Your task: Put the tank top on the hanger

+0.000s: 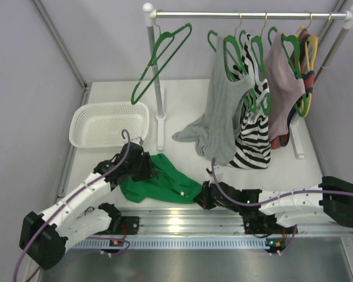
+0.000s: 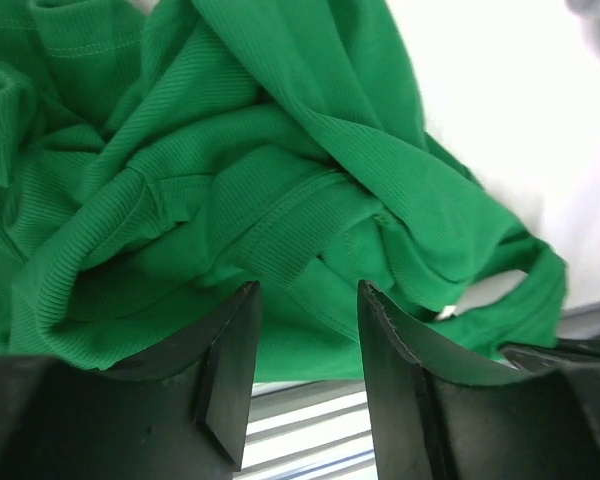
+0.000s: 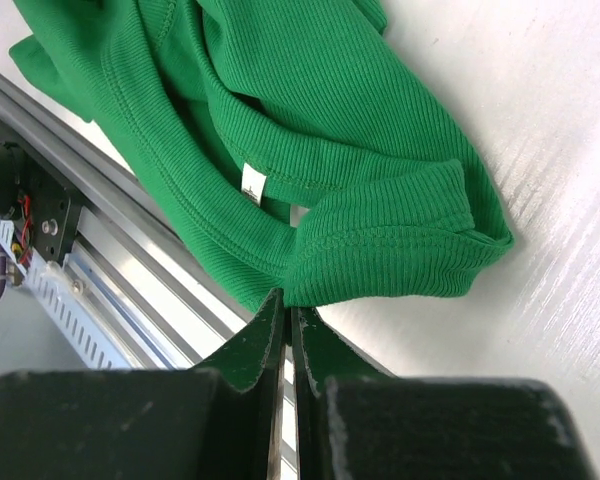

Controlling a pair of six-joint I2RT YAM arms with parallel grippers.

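**A:** Where's the tank top (image 1: 162,182)?

**B:** It's crumpled in a heap on the worktop (image 1: 188,106), at the near edge between the two arms. Its near hem laps over the metal frame (image 3: 130,260) there.

**A:** And the left fingers (image 2: 225,360)?

**B:** They're apart, with a clear gap between them, down low at the left side of the heap. The wrist view shows green folds just beyond the tips. I can't tell whether they touch the cloth.

**A:** The right fingers (image 3: 250,345)?

**B:** They're closed together, pinching the ribbed edge of the tank top at its right end. A small white label sits near that spot.

**A:** The hanger (image 1: 159,61)?

**B:** It hangs bare and tilted at the left end of the rail (image 1: 247,14), well apart from the tank top.

**A:** Anything else up there?

**B:** Further right along the rail hang a grey top (image 1: 220,117), a striped top (image 1: 253,141) and more hangers. A white basket (image 1: 109,107) sits on the worktop behind the left arm.
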